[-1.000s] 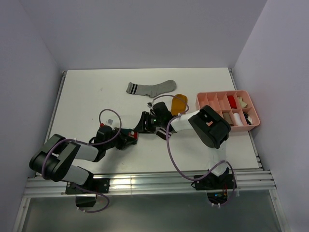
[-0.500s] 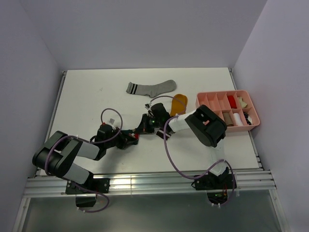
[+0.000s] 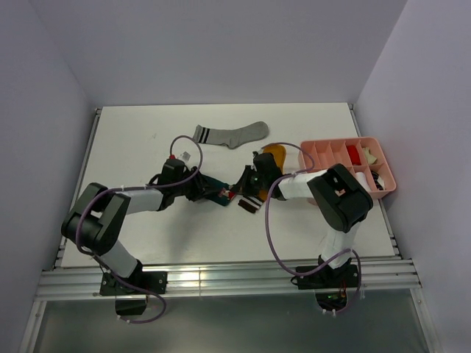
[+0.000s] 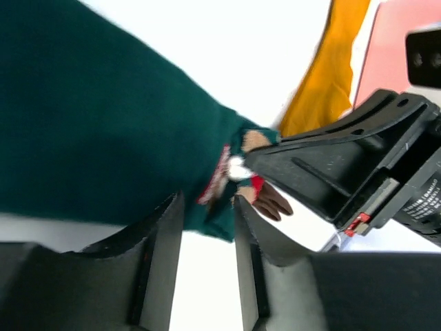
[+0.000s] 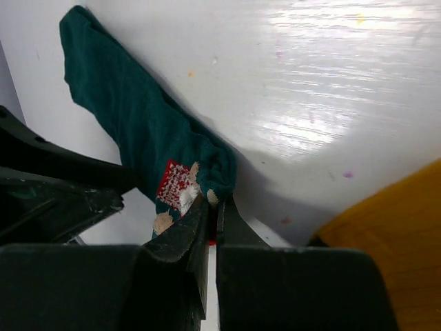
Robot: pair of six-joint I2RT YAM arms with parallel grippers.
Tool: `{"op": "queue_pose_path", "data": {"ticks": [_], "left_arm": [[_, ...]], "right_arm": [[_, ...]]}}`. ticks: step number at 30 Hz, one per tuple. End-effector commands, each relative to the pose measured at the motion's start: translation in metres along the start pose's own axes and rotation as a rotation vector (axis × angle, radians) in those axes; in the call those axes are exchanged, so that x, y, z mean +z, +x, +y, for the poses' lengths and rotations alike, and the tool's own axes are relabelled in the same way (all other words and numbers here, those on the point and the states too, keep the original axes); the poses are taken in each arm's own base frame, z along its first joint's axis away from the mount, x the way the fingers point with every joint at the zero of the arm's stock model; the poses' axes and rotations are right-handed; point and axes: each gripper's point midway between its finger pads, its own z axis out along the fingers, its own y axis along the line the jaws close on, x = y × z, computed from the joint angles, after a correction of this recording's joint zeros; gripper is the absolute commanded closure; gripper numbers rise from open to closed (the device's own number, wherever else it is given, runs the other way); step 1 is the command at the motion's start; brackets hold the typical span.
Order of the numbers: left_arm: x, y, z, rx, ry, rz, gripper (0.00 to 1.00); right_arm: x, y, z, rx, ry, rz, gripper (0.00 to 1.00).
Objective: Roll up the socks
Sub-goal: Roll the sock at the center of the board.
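The work in hand appears to be the start of the first roll, on the teal sock (image 3: 218, 193), which lies on the table (image 3: 125, 154) at the centre of the top view, between the two grippers. The right gripper (image 5: 212, 207) is clenched on the sock's printed end, where the fabric bunches against its fingertips at the bottom centre of the right wrist view. The left gripper (image 4: 207, 214) is released. Its fingers stand apart at the bottom of the left wrist view, with the sock's edge just at the gap and bare table showing between them. The next move probably calls for the left gripper to pin or take the fabric so that the held end can be turned over onto the rest without the sock sliding. The sock looks soft and limp, mostly flat, creased only at the pinched end. The grey sock (image 3: 232, 134) and mustard sock (image 3: 276, 152) lie unrolled above it, the mustard one beside the pink tray (image 3: 303, 156).
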Motion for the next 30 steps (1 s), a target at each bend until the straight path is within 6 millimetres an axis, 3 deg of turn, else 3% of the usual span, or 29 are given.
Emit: {"op": "queue_pose_path", "data": {"ticks": [1,7,12,14,20,26,30], "left_arm": [[-0.010,-0.013,0.004,0.059,-0.055,-0.050,0.59],[-0.020,-0.032,-0.006,0.159,-0.059,-0.135,0.60],[-0.008,-0.053,0.008,0.194,-0.164,-0.186,0.62],[0.001,-0.053,0.023,0.190,-0.218,-0.172,0.63],[0.017,-0.064,0.042,0.193,-0.315,-0.182,0.64],[0.031,-0.068,0.051,0.205,-0.362,-0.151,0.63],[0.036,-0.075,0.059,0.214,-0.408,-0.159,0.64]], "right_arm": [[-0.010,0.000,-0.025,0.021,0.105,-0.020,1.00],[-0.016,-0.008,-0.029,0.019,0.181,-0.025,1.00],[-0.014,-0.012,-0.024,0.007,0.198,0.000,1.00],[-0.015,-0.012,-0.024,0.001,0.210,0.015,1.00],[-0.022,-0.014,-0.025,-0.024,0.279,0.057,1.00],[-0.028,-0.016,-0.027,-0.070,0.361,0.089,1.00],[-0.025,-0.007,-0.033,-0.092,0.401,0.145,1.00]]}}
